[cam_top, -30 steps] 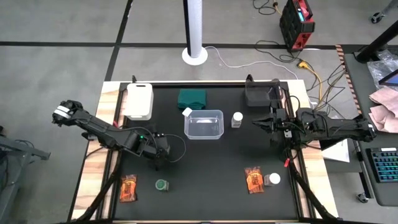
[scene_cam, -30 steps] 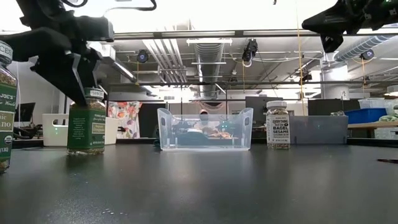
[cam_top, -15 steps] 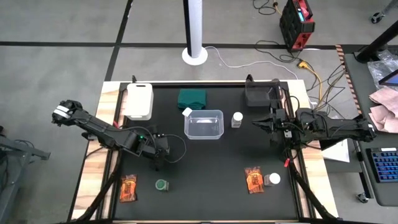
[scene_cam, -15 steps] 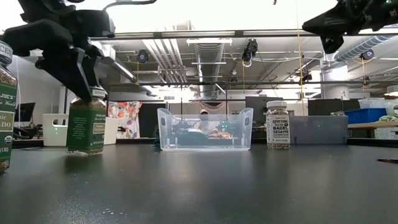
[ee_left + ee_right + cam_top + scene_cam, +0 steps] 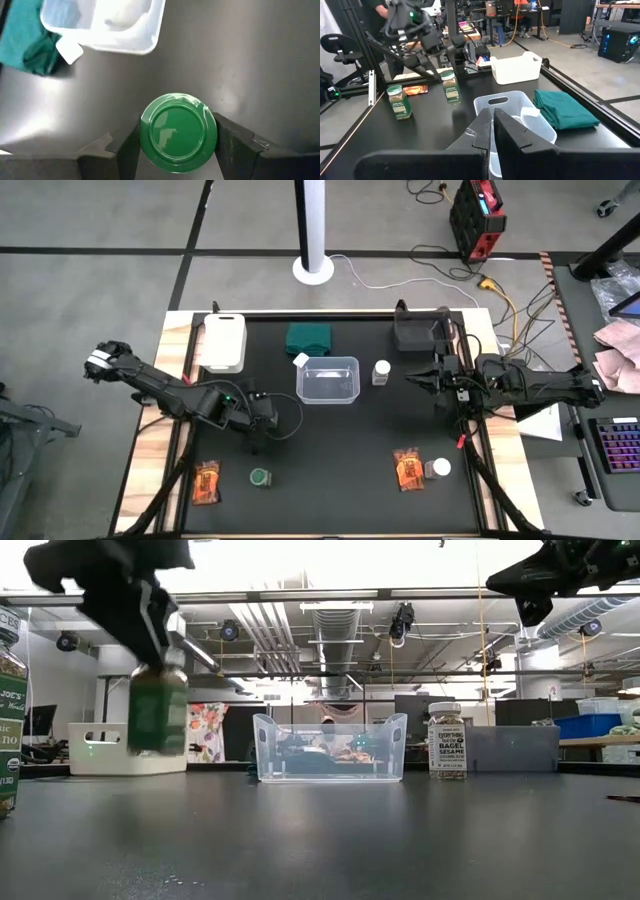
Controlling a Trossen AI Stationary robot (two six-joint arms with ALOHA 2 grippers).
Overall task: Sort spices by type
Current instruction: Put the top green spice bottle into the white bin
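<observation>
The left gripper point(image 5: 177, 145) is clamped on a green-lidded jar point(image 5: 157, 710), lifted clear of the table, left of the clear bin point(image 5: 328, 380). Carry it level toward the clear bin, away from the front edge. Beyond the bin's right side, the right gripper point(image 5: 492, 131) waits, closed and empty.

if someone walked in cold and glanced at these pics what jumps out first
Most likely the green-lidded jar hanging clear of the black table, pinched between the fingers of the left gripper on the table's left side. Next, the clear plastic bin near the middle, with a white-lidded jar just to its right. The right gripper waits shut at the right edge, holding nothing.
</observation>
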